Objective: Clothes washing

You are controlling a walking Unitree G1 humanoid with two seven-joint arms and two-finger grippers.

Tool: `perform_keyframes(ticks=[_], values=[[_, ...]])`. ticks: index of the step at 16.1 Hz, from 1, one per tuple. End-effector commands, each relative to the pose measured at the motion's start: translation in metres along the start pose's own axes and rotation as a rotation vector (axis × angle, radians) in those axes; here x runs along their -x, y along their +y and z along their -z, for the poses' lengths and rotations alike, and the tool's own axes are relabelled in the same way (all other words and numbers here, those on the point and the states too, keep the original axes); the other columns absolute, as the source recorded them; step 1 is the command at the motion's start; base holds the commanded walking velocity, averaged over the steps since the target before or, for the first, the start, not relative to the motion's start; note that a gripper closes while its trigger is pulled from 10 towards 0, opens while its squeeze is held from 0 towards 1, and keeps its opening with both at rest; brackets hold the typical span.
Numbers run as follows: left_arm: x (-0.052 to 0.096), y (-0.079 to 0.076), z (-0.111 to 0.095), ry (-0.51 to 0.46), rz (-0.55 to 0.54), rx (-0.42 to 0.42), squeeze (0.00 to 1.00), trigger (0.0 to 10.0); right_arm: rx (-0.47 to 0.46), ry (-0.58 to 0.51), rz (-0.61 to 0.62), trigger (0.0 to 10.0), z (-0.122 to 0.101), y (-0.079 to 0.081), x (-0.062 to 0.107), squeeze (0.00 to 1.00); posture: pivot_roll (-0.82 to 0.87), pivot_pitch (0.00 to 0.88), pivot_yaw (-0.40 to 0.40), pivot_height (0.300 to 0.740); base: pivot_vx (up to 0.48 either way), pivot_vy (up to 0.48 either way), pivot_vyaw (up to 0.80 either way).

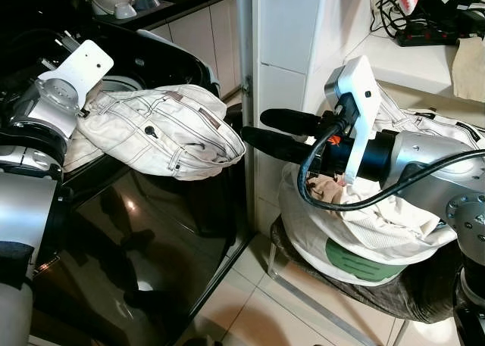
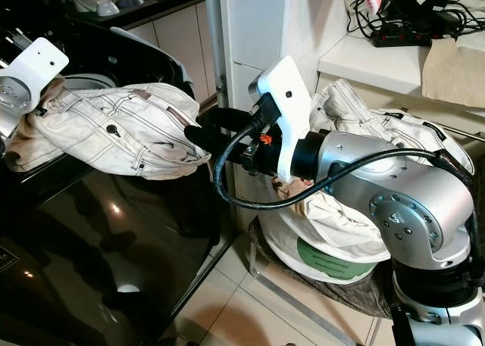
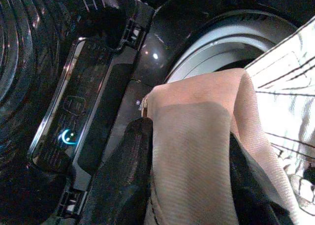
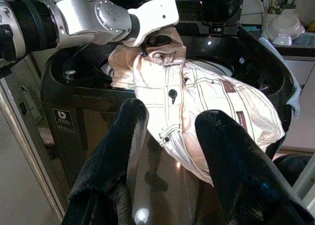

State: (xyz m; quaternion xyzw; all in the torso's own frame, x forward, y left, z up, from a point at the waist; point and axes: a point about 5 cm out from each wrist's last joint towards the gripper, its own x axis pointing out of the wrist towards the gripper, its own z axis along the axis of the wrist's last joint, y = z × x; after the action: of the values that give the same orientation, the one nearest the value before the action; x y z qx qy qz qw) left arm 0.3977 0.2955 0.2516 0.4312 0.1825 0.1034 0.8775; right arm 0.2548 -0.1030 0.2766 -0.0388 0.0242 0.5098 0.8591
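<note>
A: Left gripper [image 3: 189, 185]?
B: Clamping the cream trousers [image 1: 163, 130], holding them draped over the black washer's rim [image 4: 74, 84].
A: Right gripper [image 4: 170, 151]?
B: Hovering with fingers parted, just beside the trousers' hanging end, gripping nothing. Laundry basket [image 1: 341, 251] sitting behind it.

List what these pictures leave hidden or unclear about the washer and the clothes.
- Washer drum inside: covered by the jeans in the head and wrist views.
- Laundry basket contents: blocked by the right gripper and arm in the head views.
- Control panel labels: too dark and small, left wrist view.
</note>
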Motion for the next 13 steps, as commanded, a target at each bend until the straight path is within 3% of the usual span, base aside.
perform_keyframes(ticks=[1,5,7,8,10,11,12,13], values=[[0.001,0.006,-0.001,-0.002,-0.006,0.033,1.00,10.0,0.012,-0.005,0.000,10.0,-0.001,0.000,-0.001,0.00,-0.09,0.000,0.089,0.740,0.000,0.000,0.00],[0.002,0.011,-0.002,-0.012,-0.018,0.074,1.00,10.0,0.005,-0.017,0.027,10.0,-0.003,-0.005,0.001,0.00,-0.09,0.000,0.090,0.740,0.000,0.000,0.00],[0.004,0.025,-0.011,-0.068,-0.115,0.121,1.00,10.0,-0.009,-0.043,0.089,10.0,-0.006,-0.012,0.002,0.00,-0.09,0.000,0.089,0.740,0.000,0.000,0.00],[0.007,0.038,-0.018,-0.119,-0.224,0.111,1.00,10.0,-0.018,-0.050,0.121,10.0,-0.007,-0.017,0.002,0.00,-0.09,0.000,0.089,0.740,0.000,0.000,0.00],[0.009,0.046,-0.021,-0.135,-0.285,0.064,1.00,10.0,-0.021,-0.051,0.140,10.0,-0.007,-0.019,0.002,0.00,-0.09,0.000,0.089,0.740,0.000,0.000,0.00],[0.009,0.045,-0.021,-0.123,-0.269,-0.006,0.00,10.0,-0.022,-0.049,0.150,10.0,-0.007,-0.021,0.002,0.00,-0.09,0.000,0.086,0.740,0.000,0.000,0.00],[0.007,0.039,-0.017,-0.110,-0.212,0.000,0.00,10.0,-0.023,-0.049,0.158,10.0,-0.006,-0.022,0.001,0.00,-0.09,0.000,0.085,0.740,0.000,0.000,0.00],[0.005,0.029,-0.013,-0.103,-0.130,0.084,0.00,10.0,-0.026,-0.049,0.163,10.0,-0.006,-0.023,0.001,0.00,-0.09,0.000,0.085,0.740,0.000,0.000,0.00]])
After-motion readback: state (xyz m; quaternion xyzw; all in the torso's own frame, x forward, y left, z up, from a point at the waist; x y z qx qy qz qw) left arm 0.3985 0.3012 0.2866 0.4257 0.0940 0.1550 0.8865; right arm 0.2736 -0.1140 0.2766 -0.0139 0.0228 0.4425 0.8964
